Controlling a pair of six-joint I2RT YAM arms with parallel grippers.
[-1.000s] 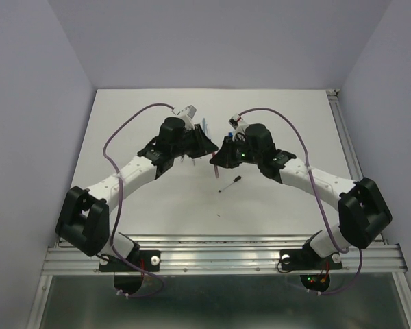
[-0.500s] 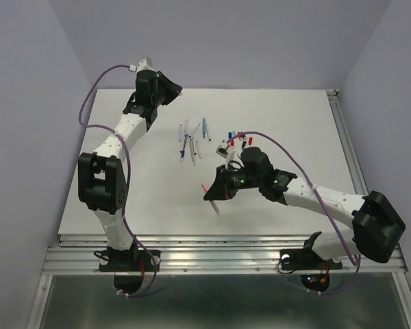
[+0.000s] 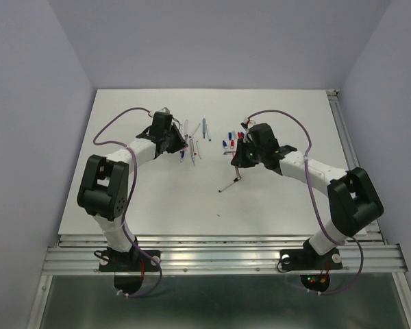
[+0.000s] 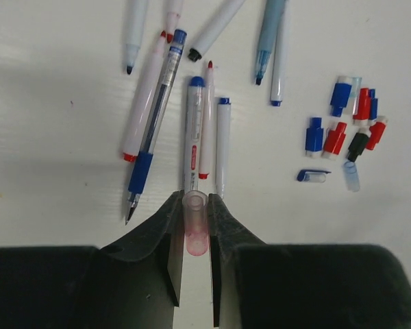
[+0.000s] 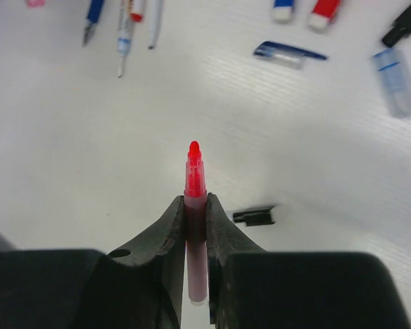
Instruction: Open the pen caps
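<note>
My left gripper is shut on a clear, pink-tinted pen cap, its open end pointing away over the table. It hovers at the near end of a row of pens. In the top view the left gripper sits beside that row. My right gripper is shut on an uncapped red pen, tip forward. From above, the right gripper is just in front of the loose pen caps. These red, blue and black caps lie in a cluster.
A thin pen with a black end lies on the white table in front of the right gripper. Its black end shows beside my right fingers. A clear blue-ringed cap and a blue clip cap lie farther off.
The left arm has swung from the table's back edge to the row of pens. The right gripper has moved back from the table's middle toward the loose caps.
</note>
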